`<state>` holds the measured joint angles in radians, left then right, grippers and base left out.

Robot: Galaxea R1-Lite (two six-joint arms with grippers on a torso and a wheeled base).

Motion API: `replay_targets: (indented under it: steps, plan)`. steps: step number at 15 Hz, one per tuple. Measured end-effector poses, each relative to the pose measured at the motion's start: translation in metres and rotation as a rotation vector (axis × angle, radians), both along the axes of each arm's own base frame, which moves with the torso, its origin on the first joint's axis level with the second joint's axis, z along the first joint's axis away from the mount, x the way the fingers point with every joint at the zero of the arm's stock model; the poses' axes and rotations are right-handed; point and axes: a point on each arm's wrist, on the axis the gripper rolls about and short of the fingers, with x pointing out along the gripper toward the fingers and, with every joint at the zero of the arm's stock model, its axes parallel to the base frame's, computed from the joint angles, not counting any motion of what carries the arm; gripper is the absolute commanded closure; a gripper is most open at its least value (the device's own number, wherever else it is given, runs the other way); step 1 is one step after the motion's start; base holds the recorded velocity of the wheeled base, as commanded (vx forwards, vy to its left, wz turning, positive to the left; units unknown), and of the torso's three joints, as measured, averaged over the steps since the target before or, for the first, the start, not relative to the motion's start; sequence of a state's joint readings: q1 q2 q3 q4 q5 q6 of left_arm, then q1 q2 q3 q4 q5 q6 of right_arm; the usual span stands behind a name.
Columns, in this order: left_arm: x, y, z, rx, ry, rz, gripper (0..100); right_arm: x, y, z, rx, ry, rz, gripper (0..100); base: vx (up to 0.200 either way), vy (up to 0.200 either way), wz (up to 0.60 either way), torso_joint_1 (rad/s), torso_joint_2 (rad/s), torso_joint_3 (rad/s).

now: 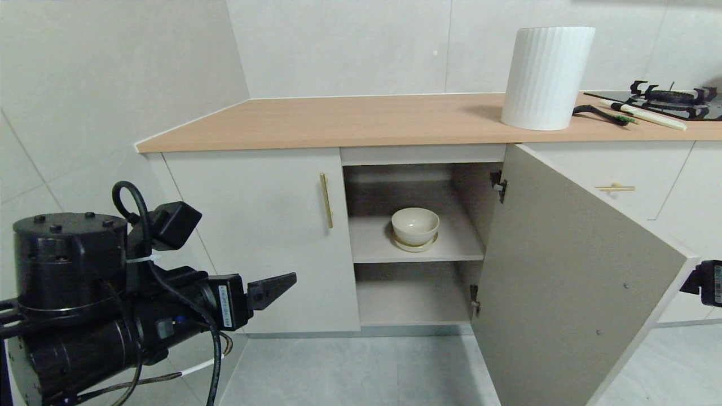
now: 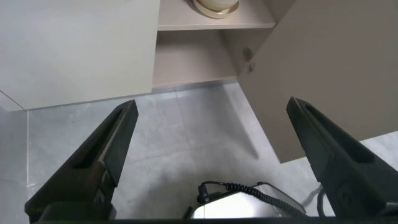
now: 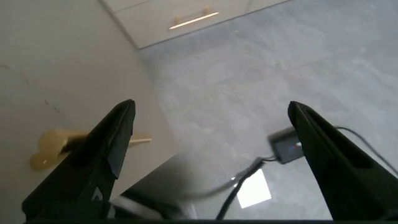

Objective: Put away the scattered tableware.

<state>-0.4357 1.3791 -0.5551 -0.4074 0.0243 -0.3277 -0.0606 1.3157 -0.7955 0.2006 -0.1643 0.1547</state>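
Bowl [image 1: 415,224], cream-coloured, on a small plate [image 1: 415,246] on the upper shelf [image 1: 372,242] of the open cabinet [image 1: 476,192], below the wooden countertop [image 1: 338,121]. Lower shelf [image 1: 406,301] underneath. Cabinet door [image 1: 564,282] swung wide toward the right side, with a gold handle [image 3: 50,152] on its outer face.

Left gripper [image 2: 211,118] low on the left, in front of the closed door [image 1: 254,237], well apart from the bowl, fingers spread wide with only floor between them. Right gripper [image 3: 211,115] beside the outer face of the open door, near that handle, fingers also wide apart, holding nothing.

On the countertop, toward the right: a tall white ribbed container [image 1: 547,76], then two long utensils [image 1: 626,113] lying just beside it, one dark-handled and one pale, and a gas stove [image 1: 674,97] at the far right edge.
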Motion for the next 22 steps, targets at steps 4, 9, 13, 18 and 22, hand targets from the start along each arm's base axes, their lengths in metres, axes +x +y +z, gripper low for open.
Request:
replay_targets:
  steps: [4,9,13,18,22]
  plan:
    - [0.000,0.000,0.000,0.000,-0.001,0.001,0,-0.001,0.017,-0.004,0.040,0.007,0.052,0,0.000,0.000,0.00,0.000,0.00,0.000]
    - [0.000,0.000,0.001,-0.001,-0.002,0.001,0,-0.002,0.049,-0.009,0.127,0.015,0.140,0,0.000,0.000,0.00,0.000,0.00,0.000]
    - [0.000,0.000,0.001,-0.003,-0.004,0.002,0,0.005,0.074,-0.013,0.166,-0.006,0.224,0,0.000,0.000,0.00,0.000,0.00,0.000]
    - [0.000,0.000,0.002,-0.005,-0.008,0.003,0,0.036,0.110,-0.017,0.170,-0.027,0.332,0,0.000,0.000,0.00,0.000,0.00,0.000]
    - [-0.001,0.001,0.005,-0.010,-0.020,0.005,0,0.072,0.142,-0.015,0.161,-0.041,0.400,0,0.000,0.000,0.00,0.000,0.00,0.000]
